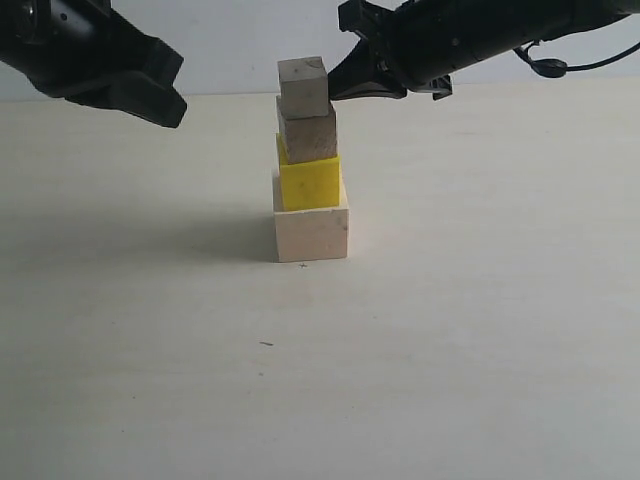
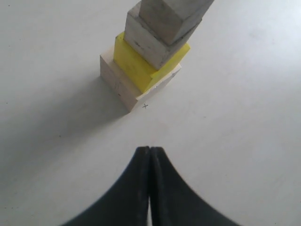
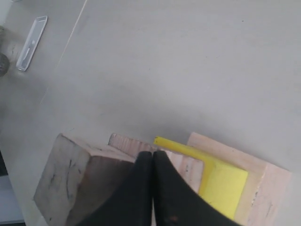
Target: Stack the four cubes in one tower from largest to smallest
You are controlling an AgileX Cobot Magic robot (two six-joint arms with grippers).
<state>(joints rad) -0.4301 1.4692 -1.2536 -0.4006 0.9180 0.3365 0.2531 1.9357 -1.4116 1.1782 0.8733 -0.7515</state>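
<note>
Centre of table (image 1: 470, 320): largest cube (image 1: 311, 232); second cube (image 1: 310, 180) on it; third cube (image 1: 308, 133) on that; smallest cube (image 1: 303, 85) on top. Beside the smallest cube: right gripper (image 1: 336, 88) just right, left gripper (image 1: 168, 98) well left.

The large cube (image 1: 311, 235) is pale cream wood with a faint pinkish tint, and the right wrist view shows thin darker grain lines on its side. The medium cube (image 1: 310, 182) is plain bright yellow with no pattern. The third cube (image 1: 308, 135) is a dull greyish brown, lightly speckled. The smallest cube (image 1: 303, 87) looks pale grey-beige, with short dark streaks running along its grain. The table (image 1: 480, 320) is an even off-white, broken by a few tiny dark marks (image 1: 266, 344). The left gripper (image 2: 150, 153) and the right gripper (image 3: 153, 157) are both matte black. The wall (image 1: 240, 40) is pale bluish white.
</note>
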